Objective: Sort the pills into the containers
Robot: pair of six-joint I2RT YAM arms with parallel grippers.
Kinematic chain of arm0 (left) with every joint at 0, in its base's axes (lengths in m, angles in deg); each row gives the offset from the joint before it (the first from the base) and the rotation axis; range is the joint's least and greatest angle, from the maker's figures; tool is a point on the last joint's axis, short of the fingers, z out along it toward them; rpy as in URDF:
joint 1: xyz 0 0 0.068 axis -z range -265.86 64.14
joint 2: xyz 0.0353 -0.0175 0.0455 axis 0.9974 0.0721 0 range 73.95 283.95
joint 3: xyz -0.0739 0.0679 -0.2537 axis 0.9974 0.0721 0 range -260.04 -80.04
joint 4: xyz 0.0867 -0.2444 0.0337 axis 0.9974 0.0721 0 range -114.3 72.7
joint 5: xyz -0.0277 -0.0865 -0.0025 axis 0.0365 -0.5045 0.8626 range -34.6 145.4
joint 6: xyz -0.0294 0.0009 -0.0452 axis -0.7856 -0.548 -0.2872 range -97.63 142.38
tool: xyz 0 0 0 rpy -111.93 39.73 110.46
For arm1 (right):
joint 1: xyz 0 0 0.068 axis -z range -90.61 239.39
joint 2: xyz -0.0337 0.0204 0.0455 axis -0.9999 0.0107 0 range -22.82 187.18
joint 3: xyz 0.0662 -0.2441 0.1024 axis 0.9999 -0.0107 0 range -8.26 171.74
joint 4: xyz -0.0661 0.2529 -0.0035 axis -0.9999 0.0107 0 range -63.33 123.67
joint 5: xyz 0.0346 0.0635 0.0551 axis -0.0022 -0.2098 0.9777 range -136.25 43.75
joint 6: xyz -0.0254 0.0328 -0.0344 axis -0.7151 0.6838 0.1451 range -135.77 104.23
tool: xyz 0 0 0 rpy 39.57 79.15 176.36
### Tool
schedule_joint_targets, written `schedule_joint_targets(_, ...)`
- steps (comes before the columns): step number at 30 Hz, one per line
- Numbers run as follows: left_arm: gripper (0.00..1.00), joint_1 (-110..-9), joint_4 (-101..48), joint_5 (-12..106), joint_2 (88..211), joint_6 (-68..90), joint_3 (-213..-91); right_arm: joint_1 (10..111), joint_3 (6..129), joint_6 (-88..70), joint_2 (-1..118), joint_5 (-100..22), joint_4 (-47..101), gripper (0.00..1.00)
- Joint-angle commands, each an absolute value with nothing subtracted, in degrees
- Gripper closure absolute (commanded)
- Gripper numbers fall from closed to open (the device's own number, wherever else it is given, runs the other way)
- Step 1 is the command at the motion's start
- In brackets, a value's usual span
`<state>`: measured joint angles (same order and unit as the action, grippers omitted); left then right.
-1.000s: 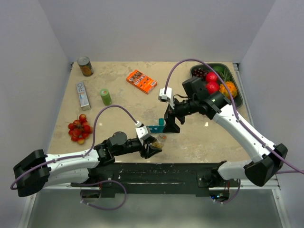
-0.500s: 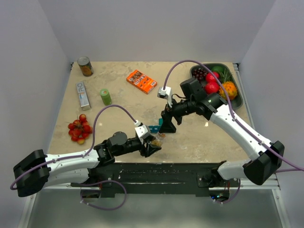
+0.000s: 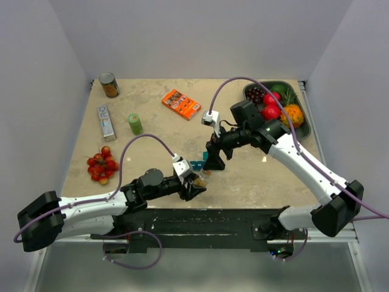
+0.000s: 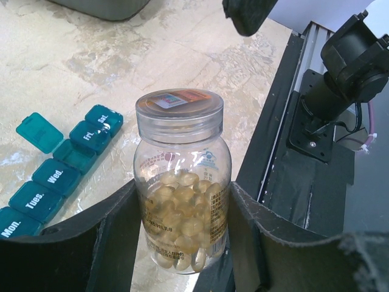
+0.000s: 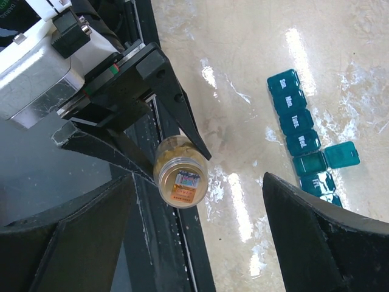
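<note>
My left gripper (image 3: 193, 185) is shut on a clear, capped pill bottle (image 3: 203, 179) full of amber capsules and holds it upright near the table's front edge. In the left wrist view the bottle (image 4: 181, 182) sits between my fingers (image 4: 118, 237). The teal pill organizer (image 3: 198, 164) lies flat just beyond it, with one compartment lid open (image 5: 341, 155); it also shows in the left wrist view (image 4: 58, 173). My right gripper (image 3: 214, 159) is open and empty, hovering over the organizer and looking down on the bottle's cap (image 5: 180, 173).
A green cylinder (image 3: 135, 124), a white box (image 3: 107, 121), a can (image 3: 109, 85) and cherry tomatoes (image 3: 101, 165) are at the left. An orange box (image 3: 181, 104) lies mid-back. A dark tray of fruit (image 3: 304, 125) stands at the back right.
My right gripper has turned a little, almost in place. The left gripper and bottle have not moved.
</note>
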<state>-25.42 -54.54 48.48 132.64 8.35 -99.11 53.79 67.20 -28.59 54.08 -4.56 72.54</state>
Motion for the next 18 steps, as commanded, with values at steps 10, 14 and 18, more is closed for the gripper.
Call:
schedule_joint_targets(10,1.00,-25.3,-57.2,50.1,133.2,8.5,-100.7,53.9,68.0,-30.6,56.4,-2.0,75.5,0.10)
schedule_joint_targets(14,1.00,-25.3,-57.1,50.4,133.3,8.5,-100.7,53.8,68.1,-30.8,56.7,-1.9,75.6,0.10)
schedule_joint_targets(18,1.00,-25.3,-57.1,50.6,133.3,8.7,-101.0,53.6,68.0,-30.7,57.4,-2.2,75.6,0.10)
